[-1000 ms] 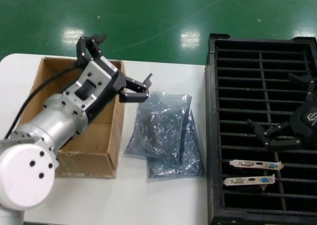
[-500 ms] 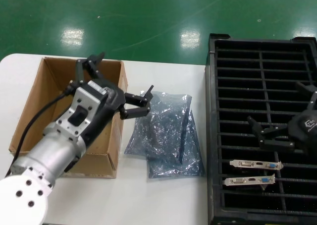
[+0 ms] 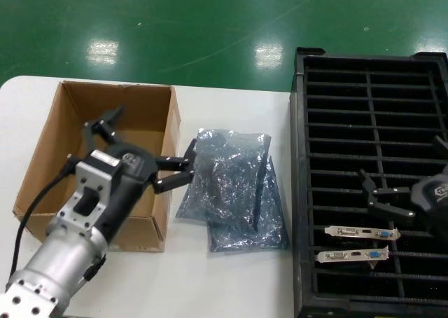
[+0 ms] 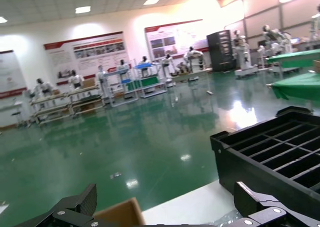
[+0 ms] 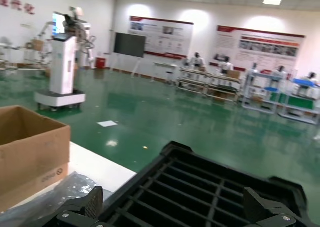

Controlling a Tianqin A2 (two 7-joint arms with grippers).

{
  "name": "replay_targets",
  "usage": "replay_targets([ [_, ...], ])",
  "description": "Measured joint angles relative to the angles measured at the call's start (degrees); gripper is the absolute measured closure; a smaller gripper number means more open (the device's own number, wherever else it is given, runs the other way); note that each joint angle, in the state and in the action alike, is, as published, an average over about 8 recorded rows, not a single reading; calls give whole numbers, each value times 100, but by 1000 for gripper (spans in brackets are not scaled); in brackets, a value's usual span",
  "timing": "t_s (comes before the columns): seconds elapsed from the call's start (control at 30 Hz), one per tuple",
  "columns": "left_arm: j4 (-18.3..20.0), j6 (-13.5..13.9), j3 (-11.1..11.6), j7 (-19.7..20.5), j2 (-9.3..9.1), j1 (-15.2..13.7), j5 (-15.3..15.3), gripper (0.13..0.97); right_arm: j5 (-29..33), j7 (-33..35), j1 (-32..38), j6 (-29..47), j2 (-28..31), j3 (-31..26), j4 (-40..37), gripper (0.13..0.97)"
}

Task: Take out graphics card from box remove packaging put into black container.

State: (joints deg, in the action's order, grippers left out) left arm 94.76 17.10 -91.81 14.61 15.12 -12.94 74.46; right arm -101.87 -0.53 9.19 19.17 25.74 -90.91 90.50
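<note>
The brown cardboard box stands at the left of the white table. My left gripper is open and empty above the box's right wall, one finger over the inside and one outside toward the bags. Two crinkly grey-silver antistatic bags lie overlapping beside the box, with a dark thin strip showing among them. The black container fills the right side. Two graphics cards stand in its near slots, silver brackets up. My right gripper is open and empty above the container.
The left wrist view shows a box corner, the container's corner and my left gripper. The right wrist view shows the box, a bag, the container and my right gripper. Green floor lies beyond the table.
My left gripper has drawn back toward me and down, from beside the bags' far corner to over the box's right wall. My right gripper has shifted slightly right and toward me.
</note>
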Motion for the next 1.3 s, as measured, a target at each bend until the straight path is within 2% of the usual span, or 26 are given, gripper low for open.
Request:
replay_targets([
  [0.7,-254,-1408,12,-1204,171,1066,2361,132,-104,44,-757,-1579,-705,-63,97,129],
  [0.87,-276,-1527,13,-1306,185,1156,2560,132,-113,47,-821,-1713,-764,-68,106,129],
  [1.3,-278,-1536,13,-1313,186,1163,2575,132,-113,48,-825,-1722,-768,-69,106,129],
])
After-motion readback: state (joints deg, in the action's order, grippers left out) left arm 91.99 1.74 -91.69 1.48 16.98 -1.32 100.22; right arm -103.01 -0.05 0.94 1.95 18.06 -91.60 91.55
